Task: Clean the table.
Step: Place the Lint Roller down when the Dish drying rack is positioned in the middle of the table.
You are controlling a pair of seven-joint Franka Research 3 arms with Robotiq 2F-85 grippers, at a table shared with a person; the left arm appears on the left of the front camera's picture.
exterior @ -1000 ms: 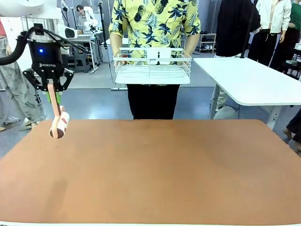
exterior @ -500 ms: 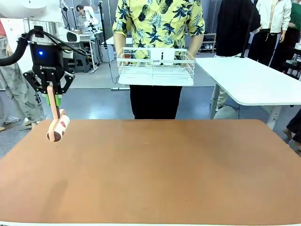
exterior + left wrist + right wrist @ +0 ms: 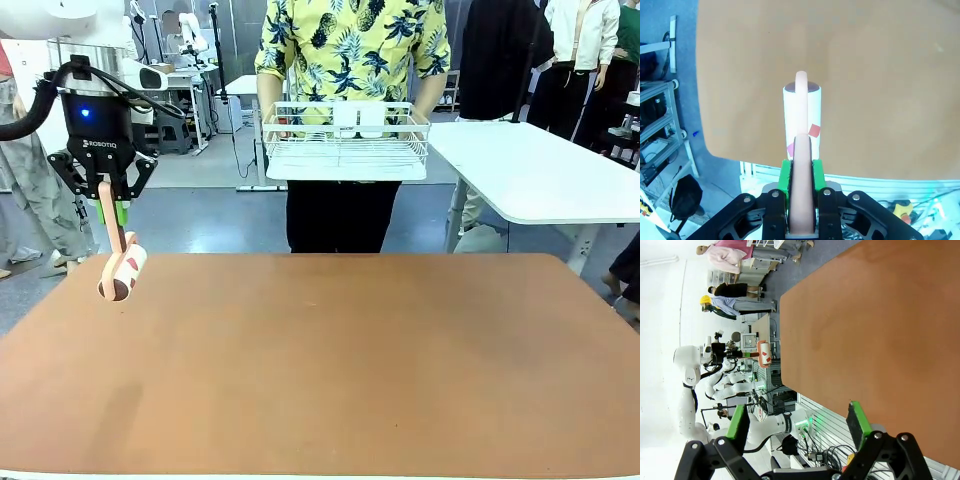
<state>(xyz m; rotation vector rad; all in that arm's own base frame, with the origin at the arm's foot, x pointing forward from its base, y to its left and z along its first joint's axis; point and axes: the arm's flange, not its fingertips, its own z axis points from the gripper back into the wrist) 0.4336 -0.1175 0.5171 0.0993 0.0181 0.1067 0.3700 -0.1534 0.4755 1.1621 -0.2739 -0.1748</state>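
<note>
The terracotta table (image 3: pixel 350 360) spreads across the front view with a bare top. Over its far left corner my left gripper (image 3: pixel 112 211) is shut on the pink handle of a lint roller (image 3: pixel 122 272), whose white roll with red scraps hangs just above the table's edge. Looking along the left wrist, the gripper (image 3: pixel 801 172) clamps the handle between green pads and the lint roller (image 3: pixel 801 117) points down at the table (image 3: pixel 880 75). My right gripper (image 3: pixel 797 420) is open above the table (image 3: pixel 865 315), with nothing between its fingers.
A person stands at the far side holding a white wire basket (image 3: pixel 346 140) at waist height. A white-topped table (image 3: pixel 540 170) stands at the back right. Other people stand farther back.
The person has stepped a little to the right with the basket. The lint roller is still in my left gripper's hold.
</note>
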